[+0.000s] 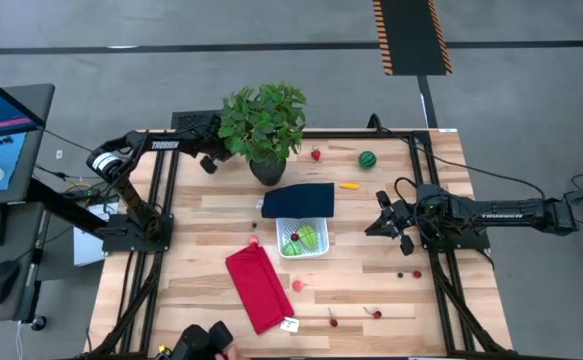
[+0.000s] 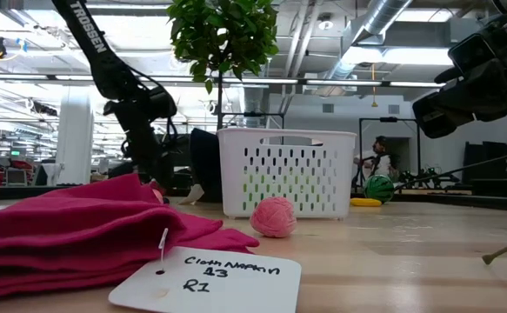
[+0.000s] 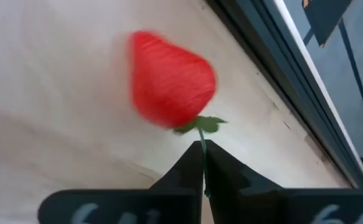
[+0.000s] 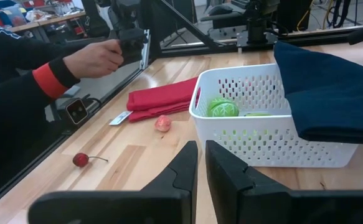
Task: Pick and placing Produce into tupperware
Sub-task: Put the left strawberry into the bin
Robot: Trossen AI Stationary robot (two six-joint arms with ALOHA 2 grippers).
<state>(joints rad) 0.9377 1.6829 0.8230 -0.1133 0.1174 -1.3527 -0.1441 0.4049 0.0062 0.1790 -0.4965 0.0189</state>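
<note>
In the left wrist view my left gripper (image 3: 203, 144) is shut on the stem of a red toy strawberry (image 3: 172, 78); from above it (image 1: 209, 160) sits by the table's far left edge, beside the potted plant. My right gripper (image 1: 383, 225) (image 4: 200, 163) hovers right of the white container (image 1: 304, 240), fingers shut to a narrow slit, touching nothing. The container (image 4: 262, 118) holds green produce (image 4: 221, 107), and the navy cloth (image 1: 299, 202) leans on its far rim. A second strawberry (image 1: 316, 154), the striped round piece (image 1: 368, 159), the orange piece (image 1: 349, 185) and cherries (image 1: 376, 313) lie on the table. My left gripper pinches the strawberry's thin green stem (image 3: 202, 138) between its two fingertips, just below the leafy cap. The fruit stands out beyond the fingertips over the wood near the table's dark frame rail. Whether it rests on the table or hangs clear, I cannot tell.
A potted plant (image 1: 264, 125) stands at the far middle. A folded red cloth (image 1: 259, 288) with a paper tag (image 2: 208, 280) lies near the front, with a pink ball (image 2: 275, 216) beside it. A person's hand (image 4: 97, 57) holds a dark device at the near edge.
</note>
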